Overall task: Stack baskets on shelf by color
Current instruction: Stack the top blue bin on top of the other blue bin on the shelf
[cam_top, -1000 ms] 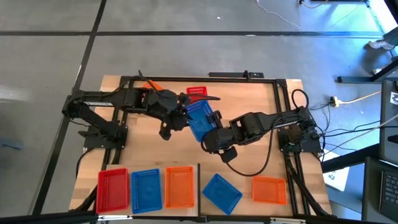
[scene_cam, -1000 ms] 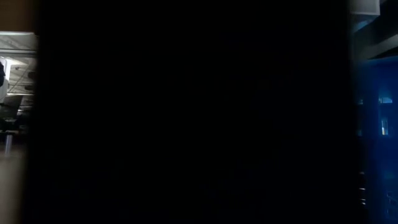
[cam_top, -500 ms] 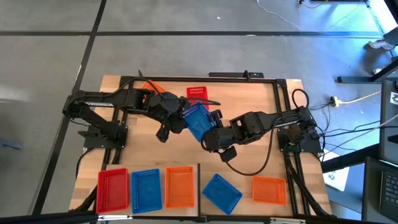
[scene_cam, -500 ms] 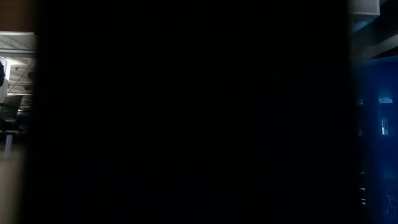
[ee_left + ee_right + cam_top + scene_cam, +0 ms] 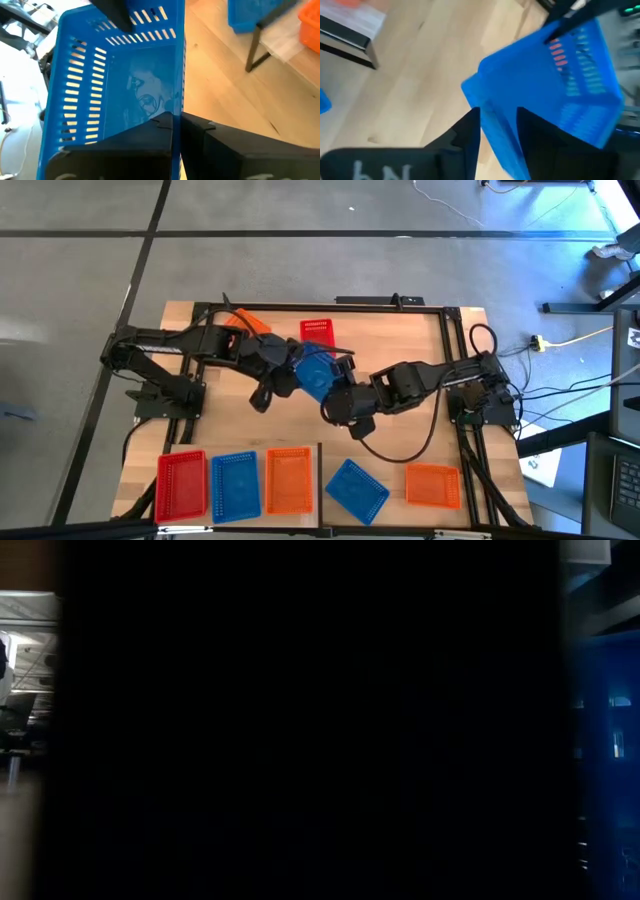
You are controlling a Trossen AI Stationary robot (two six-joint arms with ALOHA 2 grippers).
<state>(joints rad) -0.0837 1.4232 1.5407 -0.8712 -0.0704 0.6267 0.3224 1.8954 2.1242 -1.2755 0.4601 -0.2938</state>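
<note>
Looking straight down, the wooden surface (image 5: 420, 340) carries two dark arms that meet near its middle over one blue basket (image 5: 314, 370). At the far left of the near edge, a red basket (image 5: 181, 484), a blue shelf basket (image 5: 235, 483) and an orange basket (image 5: 289, 480) sit side by side on the pale plywood shelf (image 5: 240, 452). Reaching in from the left, the left gripper (image 5: 290, 374) has its jaws clenched on one side wall of the raised blue basket; its wrist view shows both dark fingers (image 5: 150, 135) pinching that perforated wall. Behind the left arm, a tilted orange basket (image 5: 247, 321) pokes out at the far side, and a second red basket (image 5: 317, 331) lies just beyond the held one. To the right, the right gripper (image 5: 335, 402) sits at the blue basket's opposite edge, jaws parted and straddling the wall without pressing it. Nearer the front, a loose blue basket (image 5: 356, 489) lies askew, with a loose orange basket (image 5: 434, 484) well right of it. From the low camera, nearly everything is black.
</note>
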